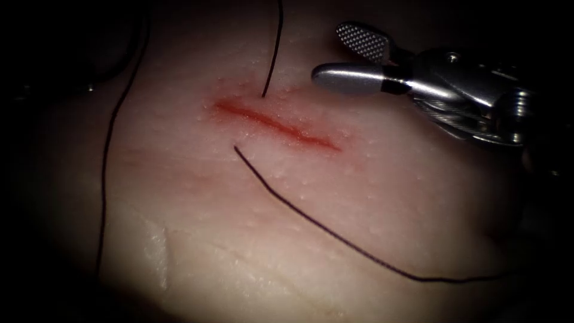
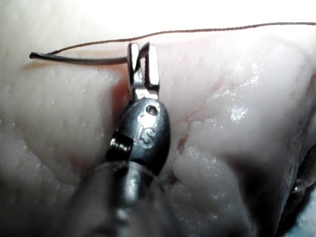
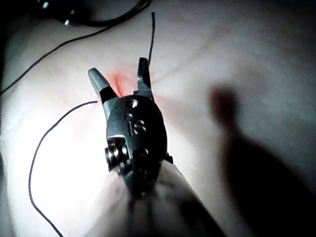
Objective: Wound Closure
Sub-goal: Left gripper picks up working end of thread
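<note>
Your right end effector (image 1: 341, 57) hangs released over the tissue; your left end effector (image 2: 143, 59) is clenched on the needle.

In the endoscope view your right tool comes in from the right with its two jaws spread apart and nothing between them, hovering just above and to the right of the cut (image 1: 275, 124), which lies as a red slanted line on the tissue (image 1: 311, 197). One thread (image 1: 274, 51) runs down from above and ends just above the cut's left part; another starts just below the cut and trails away to the lower right. In the left wrist view your left tool's jaws are closed on the curved needle, with the thread trailing from its end.
</note>
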Motion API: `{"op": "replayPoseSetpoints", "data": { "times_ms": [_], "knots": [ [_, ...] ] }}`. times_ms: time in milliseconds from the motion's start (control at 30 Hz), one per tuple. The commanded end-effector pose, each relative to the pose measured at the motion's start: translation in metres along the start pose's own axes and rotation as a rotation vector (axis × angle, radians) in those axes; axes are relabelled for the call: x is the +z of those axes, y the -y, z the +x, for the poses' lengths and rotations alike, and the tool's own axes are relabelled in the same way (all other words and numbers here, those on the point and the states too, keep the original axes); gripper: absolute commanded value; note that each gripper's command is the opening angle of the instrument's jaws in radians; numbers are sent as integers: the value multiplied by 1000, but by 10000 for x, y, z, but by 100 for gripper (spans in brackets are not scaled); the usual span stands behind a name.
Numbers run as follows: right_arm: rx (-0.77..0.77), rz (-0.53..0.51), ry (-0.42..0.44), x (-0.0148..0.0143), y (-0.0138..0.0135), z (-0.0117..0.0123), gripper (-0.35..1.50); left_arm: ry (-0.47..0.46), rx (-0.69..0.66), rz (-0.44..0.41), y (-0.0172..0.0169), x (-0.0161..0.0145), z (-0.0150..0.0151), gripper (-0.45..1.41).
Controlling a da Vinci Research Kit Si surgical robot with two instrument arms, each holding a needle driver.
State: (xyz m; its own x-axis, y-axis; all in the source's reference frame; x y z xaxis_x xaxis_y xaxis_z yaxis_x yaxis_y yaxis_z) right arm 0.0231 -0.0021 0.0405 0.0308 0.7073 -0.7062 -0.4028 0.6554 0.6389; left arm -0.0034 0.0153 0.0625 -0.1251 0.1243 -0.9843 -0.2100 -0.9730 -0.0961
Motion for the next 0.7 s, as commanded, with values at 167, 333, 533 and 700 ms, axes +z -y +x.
{"op": "replayPoseSetpoints", "data": {
  "times_ms": [167, 333, 533, 700],
  "knots": [
    [-5, 2, 1, 5, 4, -8, 121, 42, -19, 38, -6, 6, -24, -40],
    [-12, 3, 1, 4, 4, -9, 121, 93, -112, 55, -3, -1, -29, 88],
    [-18, 2, 0, 4, 3, -9, 121, 122, -170, 79, -8, -13, -17, 106],
    [-21, 2, -3, 6, 3, -12, 120, 148, -198, 87, -10, -23, 14, 91]
  ]
}}
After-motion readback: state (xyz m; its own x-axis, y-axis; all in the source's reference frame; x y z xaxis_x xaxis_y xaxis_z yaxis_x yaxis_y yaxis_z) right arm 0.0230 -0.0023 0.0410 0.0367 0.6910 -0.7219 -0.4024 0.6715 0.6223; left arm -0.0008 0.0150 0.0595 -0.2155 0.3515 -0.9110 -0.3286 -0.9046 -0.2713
